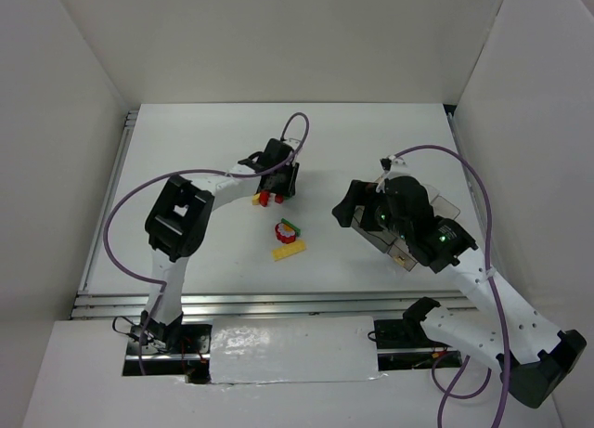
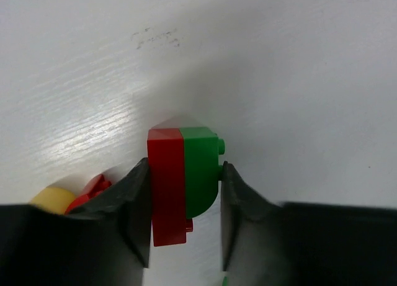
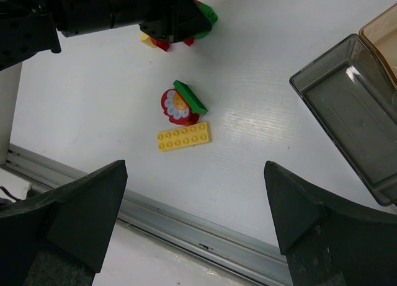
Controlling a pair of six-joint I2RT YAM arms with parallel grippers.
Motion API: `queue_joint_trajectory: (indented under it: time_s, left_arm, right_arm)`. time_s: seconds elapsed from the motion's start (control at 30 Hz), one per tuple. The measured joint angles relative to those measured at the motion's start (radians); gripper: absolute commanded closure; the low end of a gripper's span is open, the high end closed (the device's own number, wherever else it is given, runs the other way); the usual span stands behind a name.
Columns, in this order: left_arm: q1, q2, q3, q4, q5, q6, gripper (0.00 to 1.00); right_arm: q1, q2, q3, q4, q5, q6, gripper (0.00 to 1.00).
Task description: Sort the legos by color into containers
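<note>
My left gripper (image 2: 185,169) is shut on a red brick (image 2: 166,193) joined to a green brick (image 2: 201,165), low over the table at mid-back (image 1: 278,188). Its left finger presses the red side and its right finger presses the green stud. Beside it lie a yellow piece (image 2: 53,199) and another red piece (image 2: 93,188). Nearer the front sit a round red flower piece (image 3: 176,106) with a green brick (image 3: 190,97) leaning on it, and a flat yellow plate (image 3: 183,136). My right gripper (image 3: 195,218) hangs open with nothing in it. The smoky containers (image 3: 350,106) lie to its right.
The right arm (image 1: 408,219) covers most of the organizer box in the top view. An amber-tinted compartment (image 3: 381,31) shows beyond the smoky one. A metal rail (image 3: 205,236) runs along the table's front edge. White walls enclose the table on three sides.
</note>
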Motion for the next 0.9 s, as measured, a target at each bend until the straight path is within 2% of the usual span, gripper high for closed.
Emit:
queue_joint_trajectory:
  time_s: [0.03,0.13,0.23,0.43,0.63,0.9]
  left_arm:
    - [0.0,0.0,0.0,0.005,0.005,0.0,1.0]
    - [-0.001,-0.005,-0.015,0.029,0.02,-0.002,1.0]
    - [-0.01,-0.065,-0.108,0.08,0.048,0.007,1.0]
    - [-0.068,-0.43,-0.431,0.267,0.186,0.05,1.0]
    - [-0.128,-0.739,-0.587,0.473,0.341,0.08,1.0]
    - [-0.205,-0.812,-0.622,0.496,0.396,0.105,1.0]
  right_arm:
    - [0.0,0.0,0.0,0.0,0.002,0.0,0.02]
    - [0.0,0.0,0.0,0.001,0.019,0.003,0.01]
    - [-0.006,-0.008,-0.016,0.022,0.039,0.021,0.01]
    - [-0.062,-0.055,-0.074,0.098,0.033,0.105,0.02]
    - [-0.075,-0.054,-0.083,0.196,-0.031,0.169,0.05]
    - [-0.045,0.02,-0.079,0.281,-0.157,0.227,0.1]
